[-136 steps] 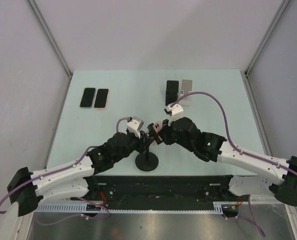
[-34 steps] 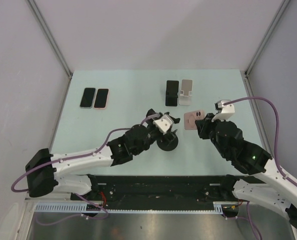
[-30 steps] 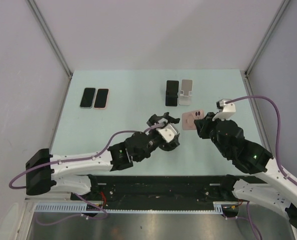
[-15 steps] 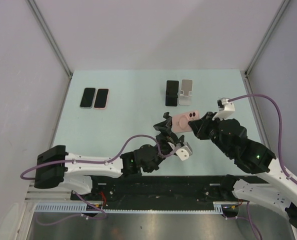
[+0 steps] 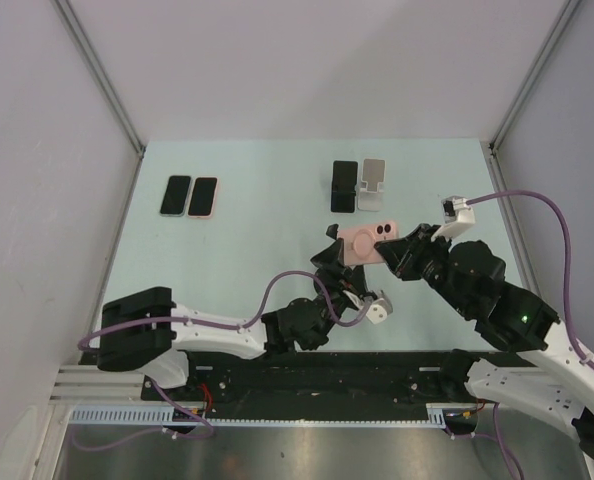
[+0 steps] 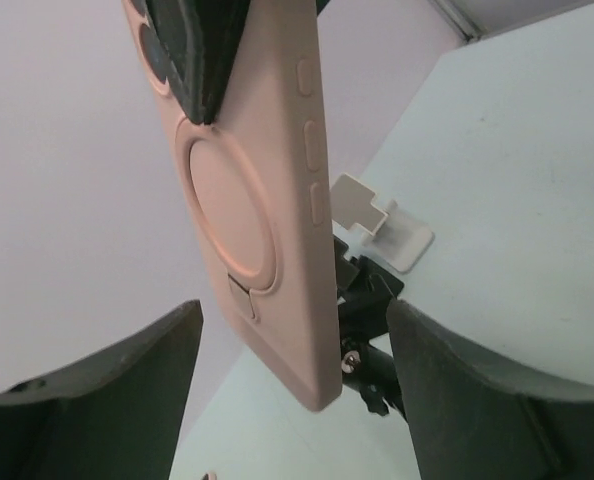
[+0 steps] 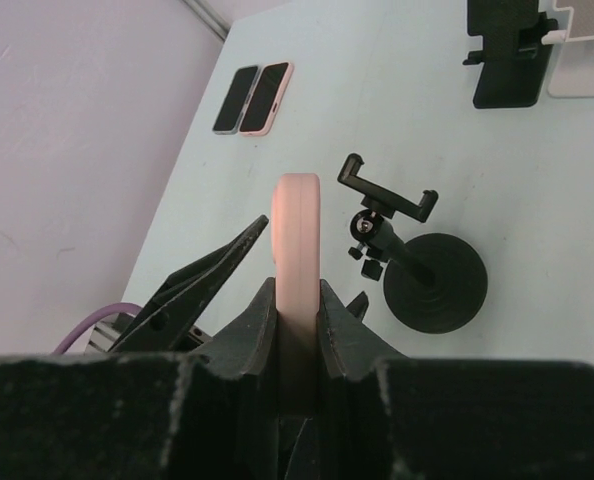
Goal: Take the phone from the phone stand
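Observation:
A pink phone (image 5: pixel 361 243) hangs in the air, its camera end up and its back showing in the left wrist view (image 6: pixel 239 190). My right gripper (image 5: pixel 393 256) is shut on one end of it, pads on both faces (image 7: pixel 297 292). The black phone stand (image 7: pixel 439 282) stands on the table below, its clamp (image 7: pixel 388 196) empty; it shows behind the phone (image 6: pixel 372 330). My left gripper (image 5: pixel 341 264) reaches up from beneath, open, one finger (image 6: pixel 97 390) on each side of the phone's lower end, with gaps both sides. In the top view the stand is hidden under the left arm.
A black phone (image 5: pixel 176 195) and a pink one (image 5: pixel 204 196) lie side by side at the far left. A black stand (image 5: pixel 344 186) and a white stand (image 5: pixel 374 184) sit at the back centre. Side walls bound the table.
My right gripper has carried the phone right and higher, over the stand. The left arm has swung round beneath it, and its jaws have opened wider about the phone's lower end.

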Controlling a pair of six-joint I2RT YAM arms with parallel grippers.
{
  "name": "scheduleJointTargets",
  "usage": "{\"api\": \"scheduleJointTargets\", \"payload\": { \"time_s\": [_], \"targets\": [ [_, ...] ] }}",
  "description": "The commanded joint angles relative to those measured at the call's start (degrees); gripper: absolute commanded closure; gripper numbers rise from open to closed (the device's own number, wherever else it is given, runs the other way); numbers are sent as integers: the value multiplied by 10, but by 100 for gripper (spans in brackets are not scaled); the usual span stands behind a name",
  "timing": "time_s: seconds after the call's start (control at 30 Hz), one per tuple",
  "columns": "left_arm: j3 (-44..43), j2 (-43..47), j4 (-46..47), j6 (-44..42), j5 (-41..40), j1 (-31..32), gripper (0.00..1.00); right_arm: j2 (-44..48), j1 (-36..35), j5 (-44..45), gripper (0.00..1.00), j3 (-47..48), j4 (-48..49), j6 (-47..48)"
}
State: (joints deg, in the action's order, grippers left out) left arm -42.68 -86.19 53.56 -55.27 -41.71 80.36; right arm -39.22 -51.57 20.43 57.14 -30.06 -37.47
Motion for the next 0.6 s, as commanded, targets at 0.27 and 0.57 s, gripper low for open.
{"api": "scheduleJointTargets", "payload": {
  "time_s": [0.27,0.57],
  "targets": [
    [-11,-42,244,-108,-93,2,60,12,0,-14,100,35,72,-23],
    [4,-3,243,-71,-108,2,100,10,0,-6,75,34,80,-19]
  ]
}}
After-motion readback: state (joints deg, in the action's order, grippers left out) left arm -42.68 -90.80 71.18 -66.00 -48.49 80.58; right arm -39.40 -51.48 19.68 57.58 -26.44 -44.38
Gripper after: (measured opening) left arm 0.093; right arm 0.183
